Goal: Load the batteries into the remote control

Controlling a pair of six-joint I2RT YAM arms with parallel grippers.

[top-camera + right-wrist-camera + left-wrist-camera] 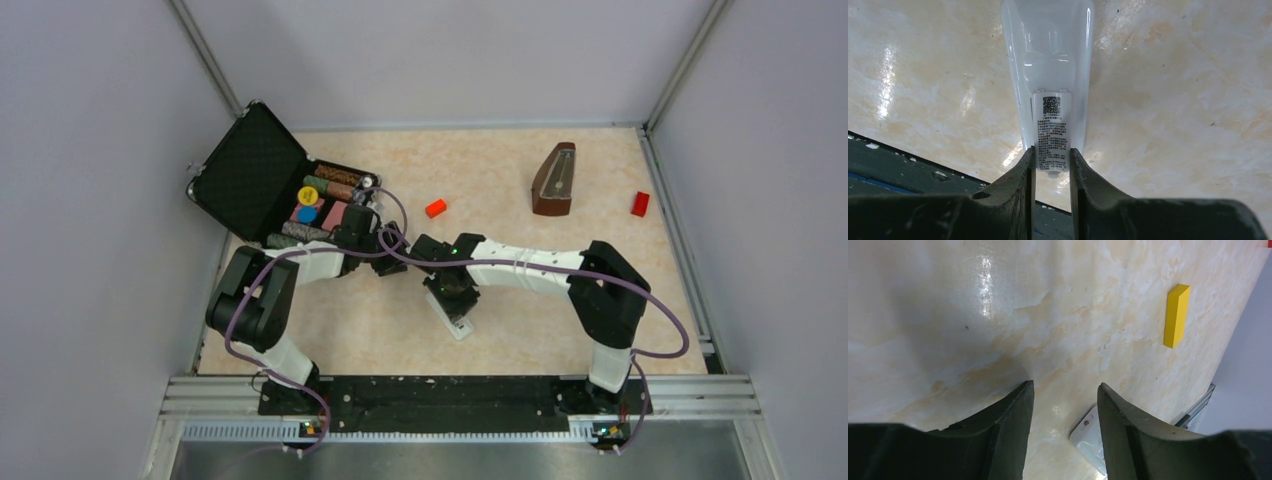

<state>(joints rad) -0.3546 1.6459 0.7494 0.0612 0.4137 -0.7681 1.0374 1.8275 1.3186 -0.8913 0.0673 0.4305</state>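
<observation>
White remote near desk front edge; right end effector narrow, pinching its labelled cover; left end effector wide, open desk ahead.

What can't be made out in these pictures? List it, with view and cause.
Batteries: none recognisable; top view, contents of the open case too small.
Remote control: button face turned down, right wrist; top view, right gripper covers most.
Its label: print too small, right wrist.
White object: cut by a left finger and the bottom edge, left wrist.
</observation>
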